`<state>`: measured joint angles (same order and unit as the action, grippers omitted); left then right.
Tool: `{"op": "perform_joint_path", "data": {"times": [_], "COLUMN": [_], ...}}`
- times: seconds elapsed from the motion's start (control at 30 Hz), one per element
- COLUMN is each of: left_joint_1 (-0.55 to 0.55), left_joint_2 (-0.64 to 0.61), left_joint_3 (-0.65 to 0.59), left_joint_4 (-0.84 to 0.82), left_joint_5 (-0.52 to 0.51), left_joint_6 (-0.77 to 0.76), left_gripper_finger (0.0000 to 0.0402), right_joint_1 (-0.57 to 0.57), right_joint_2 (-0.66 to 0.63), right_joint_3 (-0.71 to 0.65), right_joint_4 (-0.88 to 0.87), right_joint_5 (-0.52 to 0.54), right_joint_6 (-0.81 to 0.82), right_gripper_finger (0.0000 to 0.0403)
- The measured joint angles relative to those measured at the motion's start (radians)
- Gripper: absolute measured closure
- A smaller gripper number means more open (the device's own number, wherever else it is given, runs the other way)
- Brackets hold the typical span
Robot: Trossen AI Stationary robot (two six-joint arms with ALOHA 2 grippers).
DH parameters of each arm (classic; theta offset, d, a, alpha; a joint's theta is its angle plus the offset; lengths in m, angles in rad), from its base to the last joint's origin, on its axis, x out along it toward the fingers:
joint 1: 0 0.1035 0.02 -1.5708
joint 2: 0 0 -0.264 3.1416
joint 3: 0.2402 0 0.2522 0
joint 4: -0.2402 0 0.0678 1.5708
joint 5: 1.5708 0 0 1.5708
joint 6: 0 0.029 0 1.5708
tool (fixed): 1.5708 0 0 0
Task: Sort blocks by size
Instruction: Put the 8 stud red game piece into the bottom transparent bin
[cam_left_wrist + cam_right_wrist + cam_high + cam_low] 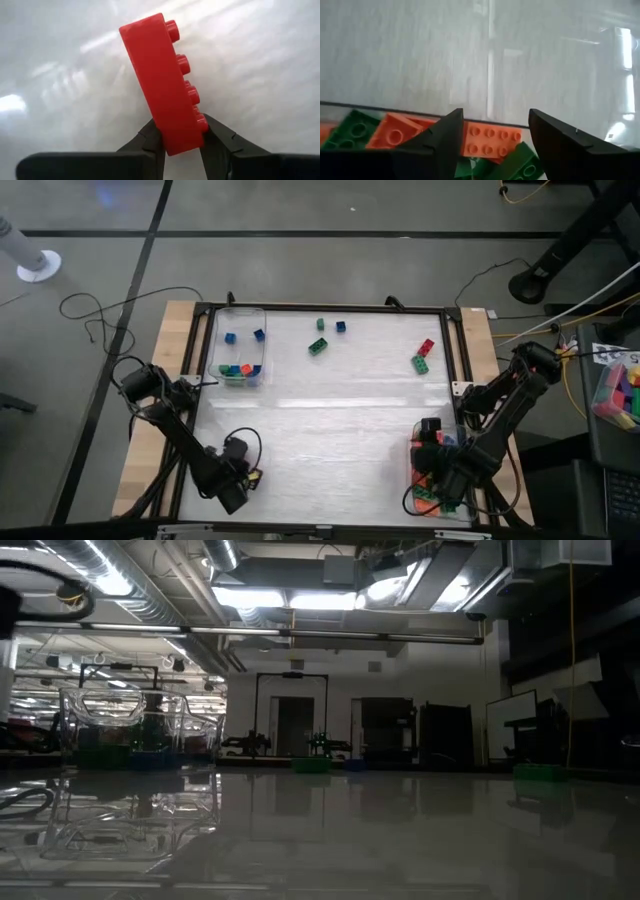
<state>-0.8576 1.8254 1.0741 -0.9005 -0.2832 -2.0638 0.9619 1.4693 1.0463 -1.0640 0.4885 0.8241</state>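
Note:
A long red block (160, 75) is in my left gripper (181, 125), which is shut on it near the table's near left corner (248, 478). My right gripper (495, 114) hangs open over a clear bin (413, 480) at the near right, which holds orange blocks (490, 141) and green blocks (352, 131). Nothing is between its fingers. Loose blocks lie at the far side of the table: a small green one (320, 325), a small blue one (340, 326), a longer green one (318, 346), a red one (427, 346) and a green one (420, 363). My left gripper pinches the red block's near end (182, 142) between its two fingers, one on the studded top and one on the flat underside. The fingers come steeply from above and lie across the block. The block is turned on its side, studs sideways; whether it is clear of the table I cannot tell.
A second clear bin (262, 315) at the far left holds small blue, green and orange blocks. A black frame (330, 308) borders the white tabletop. The middle of the table is bare white surface. A box of coloured blocks (615, 395) sits off the table's right side.

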Motion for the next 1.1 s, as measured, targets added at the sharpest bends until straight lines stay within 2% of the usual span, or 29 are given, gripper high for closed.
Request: {"op": "perform_joint_path", "data": {"times": [0.2,0.3,0.4,0.47,0.57,0.73,0.87,1.0,1.1], "left_joint_1": [0.021,0.050,0.105,0.142,0.195,0.266,0.290,0.301,0.305], "left_joint_2": [0.004,0.003,0.001,0.001,0.000,0.000,0.000,-0.001,-0.001], "left_joint_3": [0.002,0.003,0.004,0.004,0.006,0.006,0.006,0.007,0.007], "left_joint_4": [0.093,0.225,0.405,0.538,0.731,0.941,1.027,1.066,1.072], "left_joint_5": [-0.268,-0.371,-0.438,-0.445,-0.438,-0.418,-0.375,-0.348,-0.348], "left_joint_6": [0.089,0.273,0.575,0.809,1.130,1.545,1.728,1.842,1.894], "left_gripper_finger": [0.0322,0.0325,0.0325,0.0320,0.0316,0.0322,0.0319,0.0314,0.0317], "right_joint_1": [0.000,0.000,-0.005,-0.025,-0.078,-0.186,-0.277,-0.359,-0.418], "right_joint_2": [0.000,0.000,0.000,0.000,0.000,0.000,0.000,0.000,0.000], "right_joint_3": [0.067,0.090,0.093,0.093,0.093,0.093,0.093,0.093,0.093], "right_joint_4": [-0.021,-0.009,0.067,0.148,0.291,0.467,0.553,0.627,0.692], "right_joint_5": [0.001,0.068,0.188,0.207,0.181,0.051,-0.044,-0.072,-0.159], "right_joint_6": [-0.014,-0.063,-0.178,-0.265,-0.369,-0.536,-0.607,-0.680,-0.738], "right_gripper_finger": [0.0178,0.0178,0.0178,0.0178,0.0178,0.0178,0.0178,0.0178,0.0178]}}
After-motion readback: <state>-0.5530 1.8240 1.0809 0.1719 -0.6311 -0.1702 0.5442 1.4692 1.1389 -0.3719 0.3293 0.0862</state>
